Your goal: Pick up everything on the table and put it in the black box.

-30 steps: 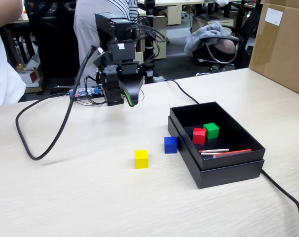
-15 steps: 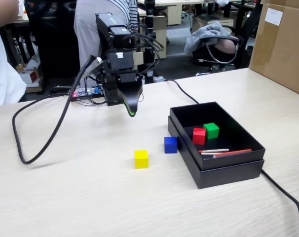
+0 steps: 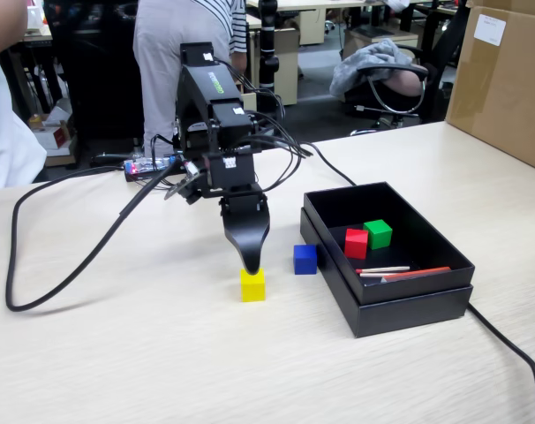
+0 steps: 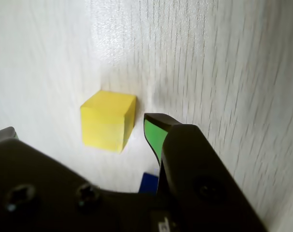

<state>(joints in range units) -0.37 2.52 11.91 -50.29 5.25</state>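
Nearest the camera in the fixed view runs the bare front of the worktop (image 3: pixel 162 362), light beige with a wood grain. A black cable (image 3: pixel 506 340) trails off its right front corner.

Next comes the yellow cube (image 3: pixel 252 284), standing alone on the worktop. The pincer (image 3: pixel 250 261) points straight down with its tip just over the cube's top face. In the wrist view, the yellow cube (image 4: pixel 108 120) lies just left of a black finger with a green pad (image 4: pixel 153 135). The other finger shows only as a dark corner at the left edge. The cube sits in the gap between them, and the pincer is spread apart, holding nothing.

Just right of the yellow cube and a little farther back sits the blue cube (image 3: pixel 305 259), beside the near-left wall of the black box (image 3: pixel 400 309). Inside the box the red cube (image 3: pixel 357 243) and the green cube (image 3: pixel 378 233) stand side by side. Thin red and white sticks (image 3: pixel 400 272) lie in front of them.

Behind rises the arm (image 3: pixel 213 132), wrapped in wires, with a small green label on its upper link that is too small to read. A thick black cable (image 3: pixel 64 256) loops across the worktop on the left.

At the far right stands a brown cardboard box (image 3: pixel 501 79) with a white label, its print unreadable. Beyond are a person in a striped shirt (image 3: pixel 179 35) and an office chair (image 3: pixel 382 75).
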